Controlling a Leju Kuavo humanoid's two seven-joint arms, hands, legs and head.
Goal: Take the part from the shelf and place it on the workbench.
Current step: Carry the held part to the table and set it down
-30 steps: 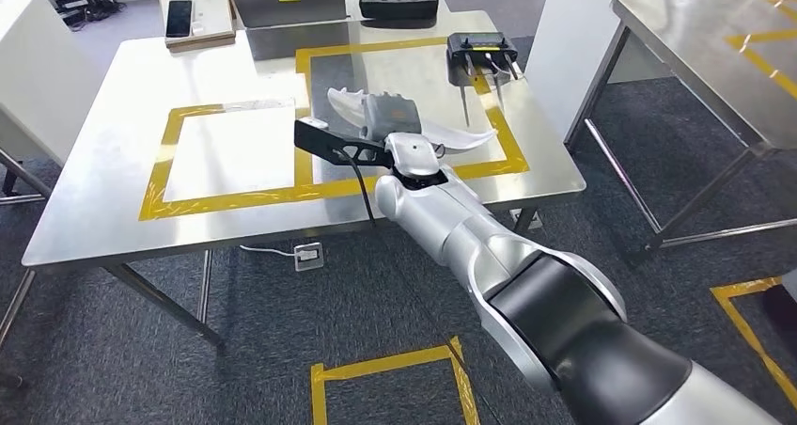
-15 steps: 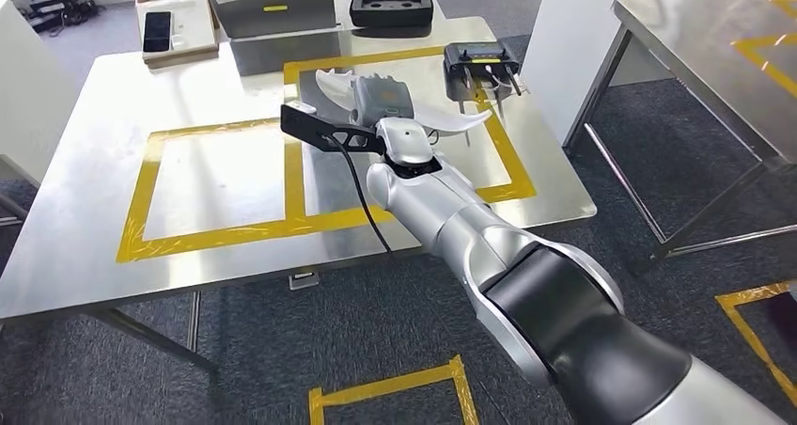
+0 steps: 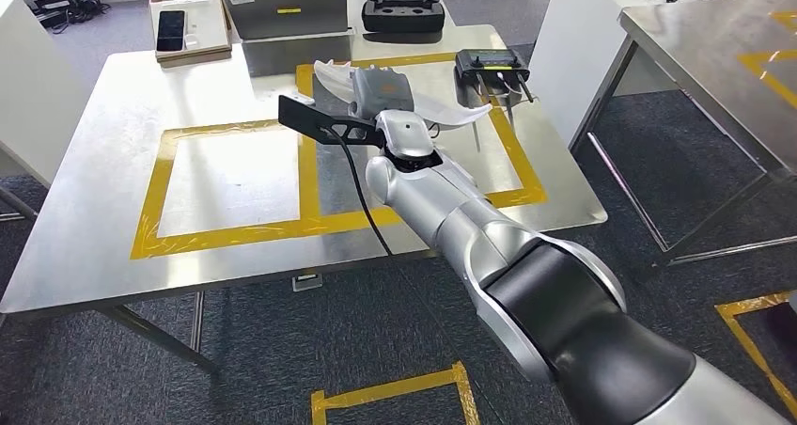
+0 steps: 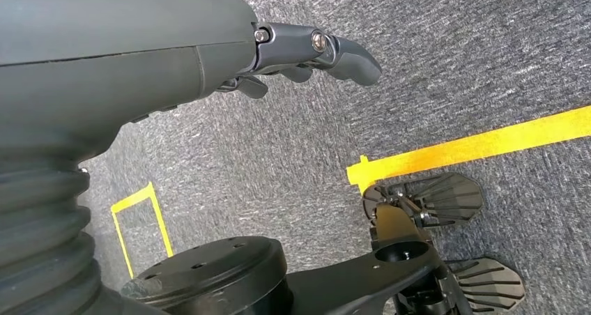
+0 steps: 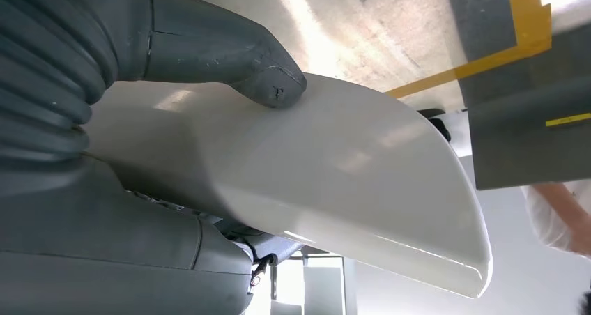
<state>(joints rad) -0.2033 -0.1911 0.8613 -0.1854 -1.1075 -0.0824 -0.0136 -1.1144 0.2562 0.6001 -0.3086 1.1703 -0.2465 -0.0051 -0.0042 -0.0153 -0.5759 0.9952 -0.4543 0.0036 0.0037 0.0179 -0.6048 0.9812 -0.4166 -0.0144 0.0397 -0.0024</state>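
Head view has the right hand [image 3: 381, 96] gripping the white part [image 3: 442, 115] above the steel workbench [image 3: 85, 237], over its right-hand yellow tape square [image 3: 522, 176]. Right wrist view shows the thumb [image 5: 230, 54] pressed on the part's smooth shell. The left hand [image 4: 209, 57] hangs above carpet [image 4: 453, 50], fingers open, holding nothing.

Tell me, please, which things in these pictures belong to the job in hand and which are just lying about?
Belong to the job:
- white part, held in the right robot hand
- workbench, under the held part

Just lying about:
- black controller on the workbench
- black case
- phone
- second table
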